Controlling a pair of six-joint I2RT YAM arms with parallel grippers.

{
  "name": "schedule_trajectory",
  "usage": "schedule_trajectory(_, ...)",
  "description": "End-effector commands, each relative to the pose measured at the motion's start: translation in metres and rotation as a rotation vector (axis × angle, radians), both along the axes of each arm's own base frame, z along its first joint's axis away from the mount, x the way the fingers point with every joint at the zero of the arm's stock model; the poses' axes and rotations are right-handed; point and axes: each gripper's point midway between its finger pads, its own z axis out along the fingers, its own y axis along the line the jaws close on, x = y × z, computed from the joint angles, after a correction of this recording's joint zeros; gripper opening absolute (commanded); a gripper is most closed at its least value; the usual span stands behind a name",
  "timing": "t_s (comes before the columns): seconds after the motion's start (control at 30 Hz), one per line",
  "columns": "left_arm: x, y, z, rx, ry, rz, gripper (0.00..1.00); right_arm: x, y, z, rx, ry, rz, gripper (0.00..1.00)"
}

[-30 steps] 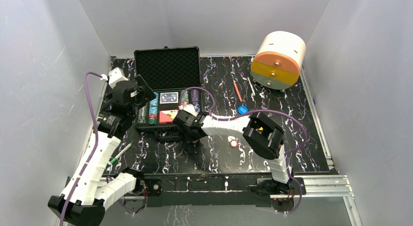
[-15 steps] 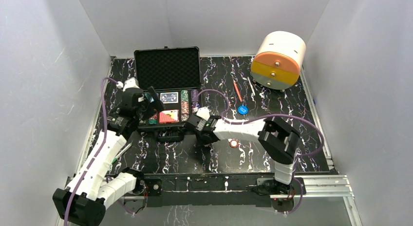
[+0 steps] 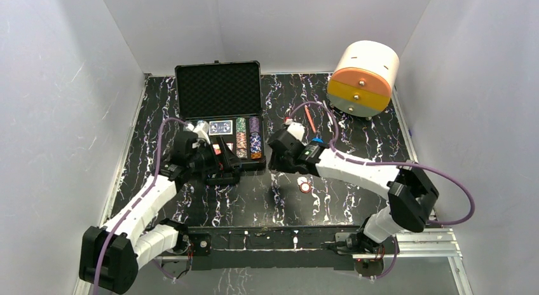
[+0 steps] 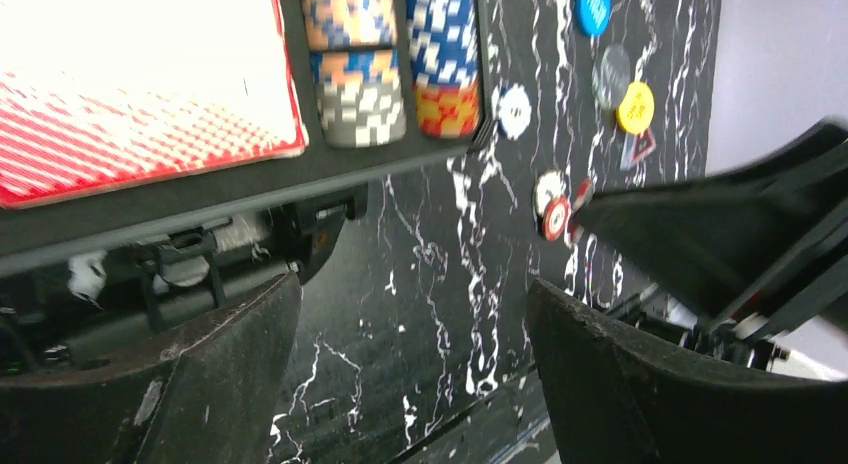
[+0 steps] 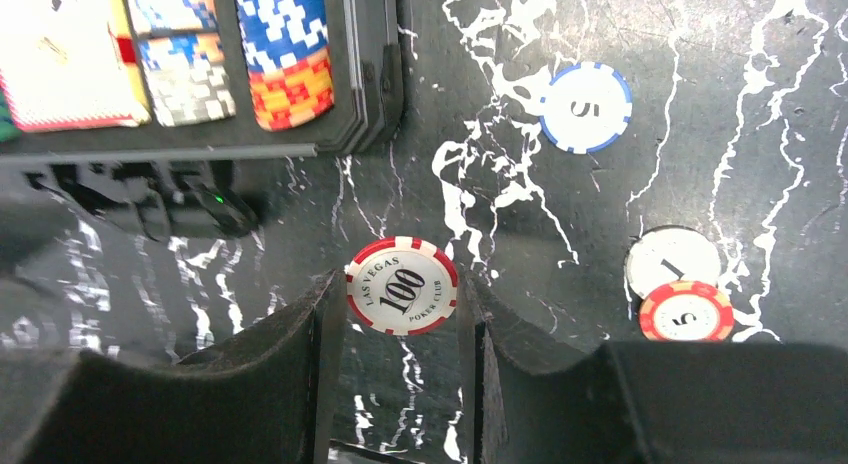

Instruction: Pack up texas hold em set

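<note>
The black case [image 3: 219, 156] lies open, foam lid [image 3: 218, 90] upright, with a card deck and rows of striped chips [image 3: 248, 137] inside. My right gripper [image 3: 278, 156] hovers just right of the case. In the right wrist view it [image 5: 400, 329] is shut on a red-and-white "100" chip [image 5: 402, 284] held by its edges. My left gripper [image 3: 222, 163] is at the case's front edge; in the left wrist view it [image 4: 412, 314] is open and empty over bare table, beside the case handle [image 4: 180, 284]. The red deck [image 4: 140, 84] and chip rows [image 4: 445, 44] show above it.
Loose chips lie right of the case: a blue-and-white one [image 5: 585, 107], a white one [image 5: 672, 261], a red one [image 5: 686, 311]. A chip [image 3: 306, 187] lies nearer the front. Round buttons [image 4: 635, 107], pens [image 3: 309, 119] and a white-and-orange cylinder [image 3: 363, 77] are at back right.
My left gripper has swung from the case's left side to its front edge. My right gripper has moved from the case's front to its right side.
</note>
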Motion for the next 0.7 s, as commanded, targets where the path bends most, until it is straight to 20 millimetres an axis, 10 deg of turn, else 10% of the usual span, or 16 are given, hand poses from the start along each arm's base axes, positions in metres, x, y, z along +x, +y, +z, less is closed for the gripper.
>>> schedule_trajectory(0.0, -0.014, -0.031, -0.002, -0.147, -0.029, -0.108, 0.81, 0.015, 0.011, 0.023, 0.225, 0.046, -0.064, 0.43)
schedule_trajectory(0.33, -0.014, -0.081, 0.003, -0.214, -0.177, -0.127, 0.83, 0.011, 0.017, 0.037, 0.445, 0.171, -0.153, 0.43)
schedule_trajectory(0.67, -0.011, -0.107, 0.008, -0.268, -0.197, -0.153, 0.54, 0.002, 0.02, 0.045, 0.526, 0.22, -0.172, 0.43)
